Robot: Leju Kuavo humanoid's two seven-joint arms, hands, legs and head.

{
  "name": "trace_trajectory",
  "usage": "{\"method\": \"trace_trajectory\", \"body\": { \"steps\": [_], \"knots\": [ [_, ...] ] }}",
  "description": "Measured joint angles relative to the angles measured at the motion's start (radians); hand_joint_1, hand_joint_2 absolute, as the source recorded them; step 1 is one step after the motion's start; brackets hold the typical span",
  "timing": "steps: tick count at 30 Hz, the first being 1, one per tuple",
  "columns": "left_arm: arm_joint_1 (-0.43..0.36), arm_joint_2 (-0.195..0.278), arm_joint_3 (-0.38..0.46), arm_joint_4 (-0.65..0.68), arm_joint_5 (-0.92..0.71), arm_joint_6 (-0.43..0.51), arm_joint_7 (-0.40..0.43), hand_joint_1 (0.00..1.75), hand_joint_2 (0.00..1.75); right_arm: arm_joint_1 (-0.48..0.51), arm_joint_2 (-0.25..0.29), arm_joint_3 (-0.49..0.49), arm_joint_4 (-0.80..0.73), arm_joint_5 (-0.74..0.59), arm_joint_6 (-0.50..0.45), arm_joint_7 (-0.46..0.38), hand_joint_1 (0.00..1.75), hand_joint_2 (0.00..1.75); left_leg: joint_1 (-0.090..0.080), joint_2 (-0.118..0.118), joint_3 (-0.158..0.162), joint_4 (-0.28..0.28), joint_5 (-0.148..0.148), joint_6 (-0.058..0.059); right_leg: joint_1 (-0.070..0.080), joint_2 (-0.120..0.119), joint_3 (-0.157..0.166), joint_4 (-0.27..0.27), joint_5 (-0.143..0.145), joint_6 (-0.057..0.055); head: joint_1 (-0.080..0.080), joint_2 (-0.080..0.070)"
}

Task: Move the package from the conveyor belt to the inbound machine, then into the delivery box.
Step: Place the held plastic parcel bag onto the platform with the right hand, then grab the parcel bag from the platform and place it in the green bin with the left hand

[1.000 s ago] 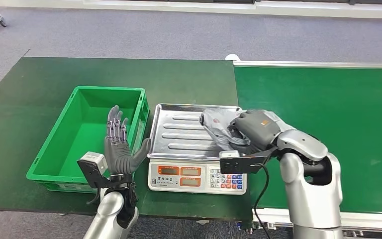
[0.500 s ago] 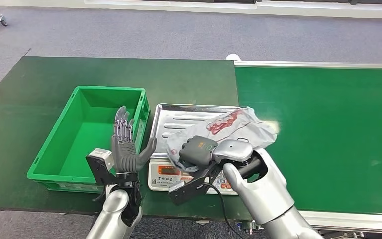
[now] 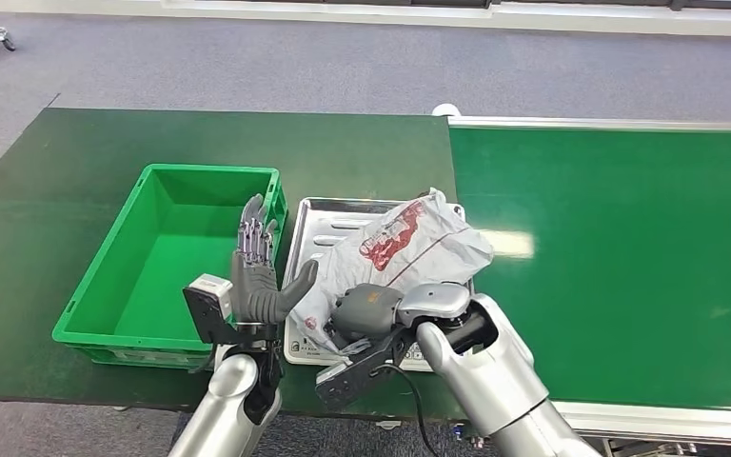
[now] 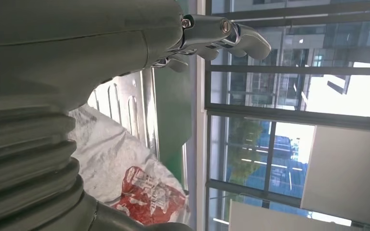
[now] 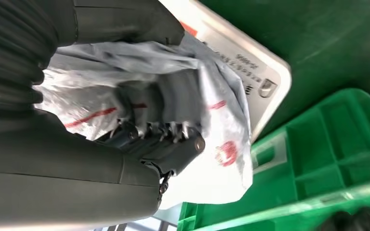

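Observation:
The package (image 3: 402,243) is a crumpled grey plastic bag with red print, lying tilted over the steel tray of the weighing scale (image 3: 316,228). My right hand (image 3: 366,312) is letting go of its near end above the scale's front; in the right wrist view the fingers (image 5: 164,134) curl into the package (image 5: 212,120). My left hand (image 3: 259,276) stands upright with fingers spread and nothing in it, between the green box (image 3: 114,286) and the scale, close to the bag. The left wrist view shows its fingers (image 4: 221,36) and the package (image 4: 139,192) behind them.
The green box sits on the dark green table (image 3: 48,181), left of the scale. The conveyor belt (image 3: 628,257) runs along the right. Grey floor (image 3: 343,67) lies beyond the table. In the right wrist view the green box (image 5: 318,159) lies just past the scale's corner.
My right arm has swung in toward my body, pulling the package down and toward the left across the scale tray. The left hand has drifted slightly right toward the bag.

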Motion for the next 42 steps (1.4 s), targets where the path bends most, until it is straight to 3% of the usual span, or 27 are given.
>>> {"method": "trace_trajectory", "body": {
  "steps": [12,24,29,35,42],
  "knots": [
    [-0.022,-0.01,-0.019,0.034,-0.007,-0.025,-0.002,0.0,1.75,0.069,-0.036,-0.139,-0.118,-0.33,0.0,-0.018,0.0,1.75,0.0,0.001,0.0,0.0,0.0,0.0,0.0,0.001,-0.001,0.0,0.0,0.0,0.0,0.0],
    [-0.038,-0.013,-0.045,0.013,0.004,-0.013,-0.022,0.0,1.75,0.135,-0.132,-0.143,-0.278,-0.872,0.0,0.008,0.0,1.75,0.0,0.0,-0.002,0.0,0.0,0.0,-0.001,0.0,-0.001,0.0,0.0,0.0,0.0,0.0],
    [-0.028,-0.013,-0.061,-0.008,0.004,-0.008,-0.022,0.0,1.75,0.187,-0.156,-0.17,-0.376,-0.824,0.0,0.01,0.0,1.75,0.0,-0.001,-0.002,0.0,-0.001,0.001,0.0,-0.001,-0.001,0.0,0.0,0.0,0.0,0.0],
    [0.016,0.01,-0.025,-0.026,0.011,0.035,-0.009,0.0,1.75,0.274,-0.148,-0.297,-0.542,-0.78,0.0,-0.02,0.0,1.75,0.0,0.002,-0.002,0.0,-0.002,-0.001,0.001,0.002,-0.003,0.0,-0.001,-0.001,-0.002,0.0],
    [0.054,0.028,0.013,-0.065,0.037,0.121,-0.01,0.0,1.75,0.385,-0.142,-0.472,-0.609,-0.88,0.0,-0.015,0.0,1.75,0.0,0.001,-0.002,0.0,-0.002,0.0,0.0,0.001,-0.003,0.0,-0.001,-0.001,-0.001,0.0]
  ]
}}
